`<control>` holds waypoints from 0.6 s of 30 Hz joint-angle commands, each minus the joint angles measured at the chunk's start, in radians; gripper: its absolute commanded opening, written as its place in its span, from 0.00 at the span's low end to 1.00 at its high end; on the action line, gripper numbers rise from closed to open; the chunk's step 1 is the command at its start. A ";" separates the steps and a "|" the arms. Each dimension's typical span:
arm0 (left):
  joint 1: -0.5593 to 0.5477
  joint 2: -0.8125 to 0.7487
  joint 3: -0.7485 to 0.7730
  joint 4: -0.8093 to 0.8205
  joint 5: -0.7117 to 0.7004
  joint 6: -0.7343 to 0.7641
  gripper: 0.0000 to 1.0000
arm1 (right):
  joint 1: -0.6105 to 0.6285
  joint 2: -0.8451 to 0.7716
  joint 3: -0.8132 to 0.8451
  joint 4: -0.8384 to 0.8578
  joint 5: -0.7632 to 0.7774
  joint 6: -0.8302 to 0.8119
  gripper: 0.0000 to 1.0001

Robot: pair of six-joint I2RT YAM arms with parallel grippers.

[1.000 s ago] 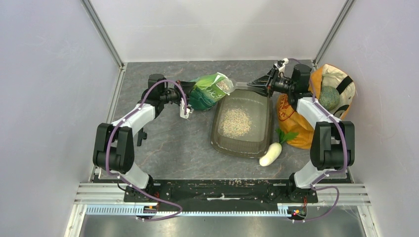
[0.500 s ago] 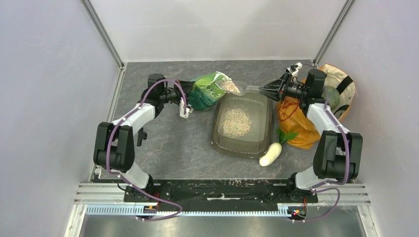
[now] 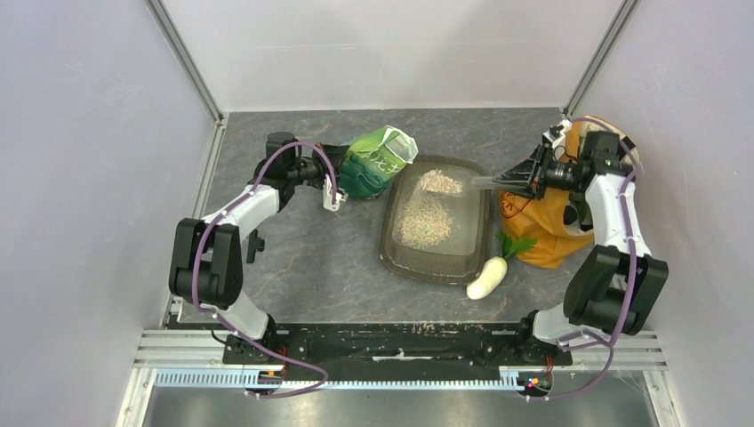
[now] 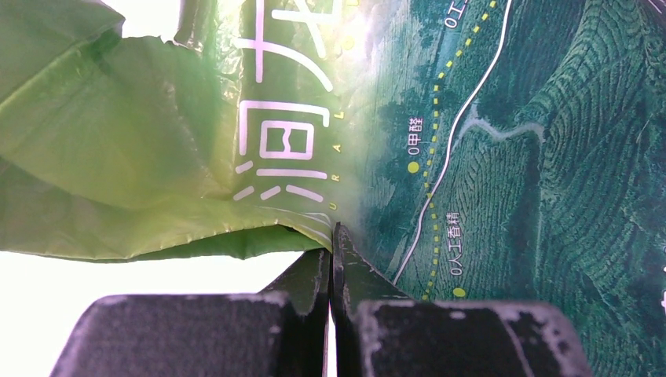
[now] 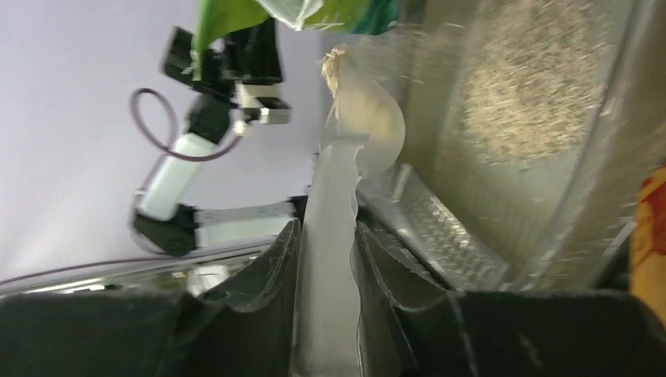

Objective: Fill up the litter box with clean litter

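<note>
Top external: looks like the dumping step. Loaded scoop (image 3: 445, 182) over far end of litter box (image 3: 437, 272), handle clamped in half-closed right gripper (image 3: 523, 174), clean litter (image 3: 422, 218) heaped inside. Meanwhile green bag (image 3: 378, 158) pinched in fully shut left gripper (image 4: 334, 239). Next, probably: tip scoop, no spilling past rim.

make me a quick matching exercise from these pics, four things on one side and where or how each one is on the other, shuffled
Things
1. green bag
2. scoop
3. white vegetable
4. litter box

States
a. lies on the table beside the litter box's near right corner
b. pinched by the left gripper
c. handle clamped in the right gripper
d. holds a heap of clean litter

Pairs: 1-b, 2-c, 3-a, 4-d
</note>
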 commanded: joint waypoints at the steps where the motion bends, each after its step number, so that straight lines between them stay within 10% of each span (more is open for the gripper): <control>1: 0.000 -0.014 0.035 0.050 0.013 -0.004 0.02 | 0.026 0.061 0.225 -0.527 0.224 -0.526 0.00; 18: 0.000 -0.124 -0.141 0.209 -0.096 -0.155 0.02 | 0.454 -0.136 0.343 -0.377 0.975 -0.735 0.00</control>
